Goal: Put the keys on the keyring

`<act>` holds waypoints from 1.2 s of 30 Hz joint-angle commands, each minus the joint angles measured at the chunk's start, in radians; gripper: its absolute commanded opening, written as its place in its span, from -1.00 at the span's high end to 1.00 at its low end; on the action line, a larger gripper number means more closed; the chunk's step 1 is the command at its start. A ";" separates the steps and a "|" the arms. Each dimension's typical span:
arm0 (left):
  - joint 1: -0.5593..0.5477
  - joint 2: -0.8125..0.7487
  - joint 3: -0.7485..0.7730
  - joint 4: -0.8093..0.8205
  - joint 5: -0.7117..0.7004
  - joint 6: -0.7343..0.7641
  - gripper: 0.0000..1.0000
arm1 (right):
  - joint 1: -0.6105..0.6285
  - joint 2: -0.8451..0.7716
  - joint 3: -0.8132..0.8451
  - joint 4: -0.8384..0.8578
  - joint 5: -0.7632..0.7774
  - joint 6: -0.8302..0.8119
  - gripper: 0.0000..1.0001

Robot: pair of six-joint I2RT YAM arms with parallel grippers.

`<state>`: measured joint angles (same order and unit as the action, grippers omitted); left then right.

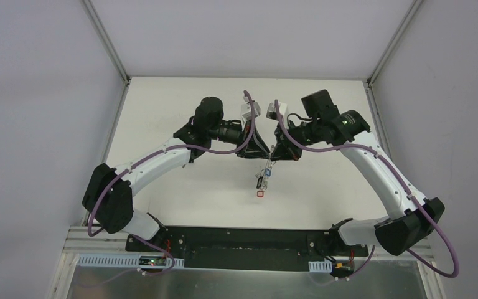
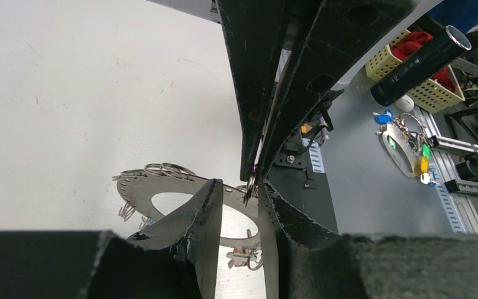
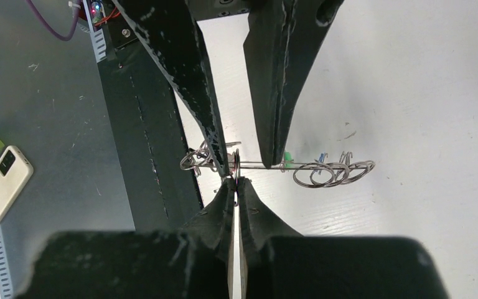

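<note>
Well inside table (image 1: 162, 118) edges, right jaws pinch keyring (image 3: 255, 166).

- Left arm (image 1: 155, 163) and right arm (image 1: 373, 163): white tube links between bulky black joint housings.
- 1 purple cable (image 1: 90, 221) runs along each arm, base to wrist.
- Left gripper (image 2: 239, 187) and right gripper (image 3: 236, 180): 2 matte black wedge fingers (image 3: 274, 81) each, tapering to thin tips, edges scuffed pale.
- White camera blocks (image 1: 250, 112) at both wrists.
- A small lit circuit board (image 1: 152, 261) by each base.
</note>
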<state>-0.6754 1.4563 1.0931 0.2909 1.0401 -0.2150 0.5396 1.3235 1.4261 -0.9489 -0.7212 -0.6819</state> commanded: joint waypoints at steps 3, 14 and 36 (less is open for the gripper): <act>-0.017 0.005 0.033 0.041 0.051 0.025 0.47 | 0.005 0.003 0.048 0.003 -0.020 -0.008 1.00; -0.019 0.002 0.029 0.046 0.054 0.023 0.92 | 0.006 0.006 0.033 0.013 -0.022 -0.003 1.00; -0.012 -0.040 -0.022 0.304 0.015 -0.270 1.00 | -0.163 -0.149 -0.150 0.189 -0.244 0.102 0.23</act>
<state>-0.6815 1.4658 1.0760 0.4610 1.0554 -0.4095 0.3992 1.2232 1.2961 -0.8299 -0.8642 -0.6083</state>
